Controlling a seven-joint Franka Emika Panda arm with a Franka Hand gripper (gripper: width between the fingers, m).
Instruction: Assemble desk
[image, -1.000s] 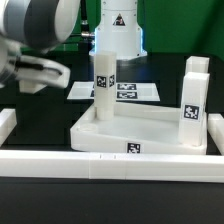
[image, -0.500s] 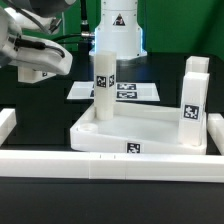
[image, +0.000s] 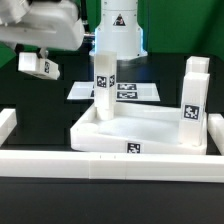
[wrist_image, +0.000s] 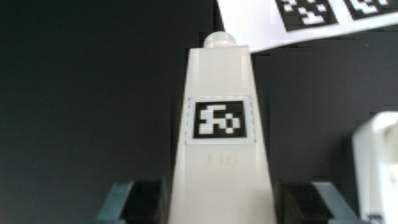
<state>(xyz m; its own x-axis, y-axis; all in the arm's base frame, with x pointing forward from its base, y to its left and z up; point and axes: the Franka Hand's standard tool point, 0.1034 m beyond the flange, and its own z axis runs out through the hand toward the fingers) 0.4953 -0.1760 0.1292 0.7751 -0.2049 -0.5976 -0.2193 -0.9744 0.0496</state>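
1. The tool (wrist_image: 210, 200) is pinching a white leg block (wrist_image: 221, 120) between its fingers – the block's square tag is facing the wrist camera.
2. In the exterior view the held leg block (image: 38, 66) is hanging in the air at the exterior view's left, above the black surface.
3. The desk top (image: 140, 130) is lying behind the white rail (image: 110, 163), with one leg (image: 103, 82) standing upright at its far corner and two legs (image: 192, 95) at the exterior view's right.
4. The marker board (image: 135, 92) is lying behind.

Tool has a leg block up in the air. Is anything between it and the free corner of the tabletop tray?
Nothing visible blocks it. The tagged white plastic leg block in the tool hangs above the dark table, apart from the large white rimmed tabletop tray. The tray's near left corner shows bare; three legs already stand on it.
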